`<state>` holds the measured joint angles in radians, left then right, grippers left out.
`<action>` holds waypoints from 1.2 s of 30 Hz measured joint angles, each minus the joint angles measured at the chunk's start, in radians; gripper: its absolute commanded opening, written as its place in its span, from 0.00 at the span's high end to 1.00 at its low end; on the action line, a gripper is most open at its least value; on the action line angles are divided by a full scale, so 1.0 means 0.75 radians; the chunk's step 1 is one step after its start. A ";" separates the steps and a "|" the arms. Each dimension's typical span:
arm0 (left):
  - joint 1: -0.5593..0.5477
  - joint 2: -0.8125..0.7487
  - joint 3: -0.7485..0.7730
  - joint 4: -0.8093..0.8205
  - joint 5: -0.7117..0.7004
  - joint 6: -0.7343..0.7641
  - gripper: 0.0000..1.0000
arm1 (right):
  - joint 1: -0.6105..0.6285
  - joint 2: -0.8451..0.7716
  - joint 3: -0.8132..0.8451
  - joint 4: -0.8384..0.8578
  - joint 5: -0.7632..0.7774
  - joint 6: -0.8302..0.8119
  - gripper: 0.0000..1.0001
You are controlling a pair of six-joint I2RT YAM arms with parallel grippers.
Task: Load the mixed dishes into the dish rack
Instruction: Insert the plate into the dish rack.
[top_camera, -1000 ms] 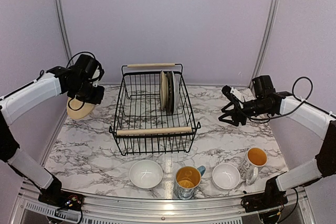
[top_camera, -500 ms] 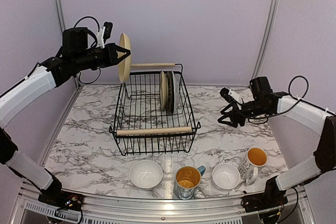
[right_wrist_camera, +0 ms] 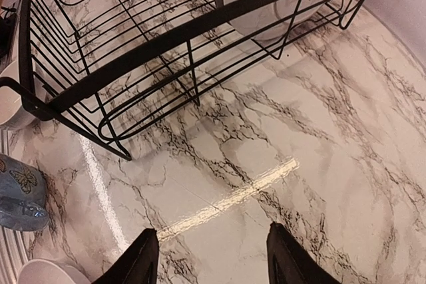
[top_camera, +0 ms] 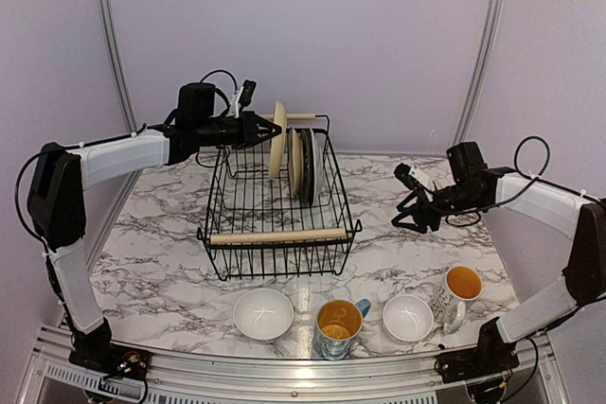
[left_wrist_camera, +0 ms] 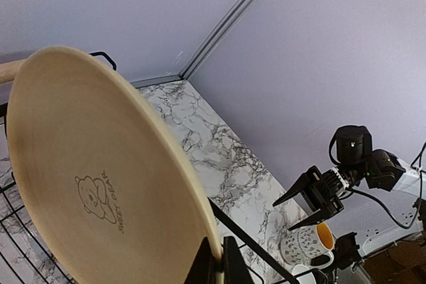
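Observation:
My left gripper [top_camera: 260, 127] is shut on the rim of a pale yellow plate [top_camera: 276, 139], held on edge over the back of the black wire dish rack [top_camera: 275, 236]. The plate hangs just left of three plates [top_camera: 303, 166] standing in the rack. In the left wrist view the plate [left_wrist_camera: 100, 177] shows a small bear print, and the fingers [left_wrist_camera: 219, 261] pinch its lower edge. My right gripper [top_camera: 409, 210] hovers open and empty over the marble, right of the rack. Its fingers [right_wrist_camera: 143, 257] stand partly apart.
Along the near edge sit a white bowl [top_camera: 263, 314], a blue yellow-lined mug [top_camera: 339, 325], a smaller white bowl [top_camera: 408, 318] and a patterned white mug [top_camera: 460, 290]. The rack's wooden handles run along its front and back. Pale lilac walls close in behind and at both sides.
The left arm lifted the pale yellow plate from the far left of the table and swung it right, over the rack's back. The right arm barely moved.

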<state>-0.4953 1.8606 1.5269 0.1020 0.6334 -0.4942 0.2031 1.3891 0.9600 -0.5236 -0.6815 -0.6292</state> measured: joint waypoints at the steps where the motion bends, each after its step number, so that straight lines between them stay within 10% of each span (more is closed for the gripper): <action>1: 0.003 0.019 0.005 0.023 0.020 -0.011 1.00 | 0.000 0.002 0.000 0.000 0.002 0.000 0.47; 36: 0.092 0.360 -0.078 0.722 0.165 -0.412 1.00 | 0.000 0.098 0.000 -0.012 0.015 -0.025 0.46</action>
<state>-0.4263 2.1304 1.4681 0.6434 0.7570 -0.8032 0.2031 1.4628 0.9600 -0.5323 -0.6704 -0.6483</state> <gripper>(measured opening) 0.038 0.538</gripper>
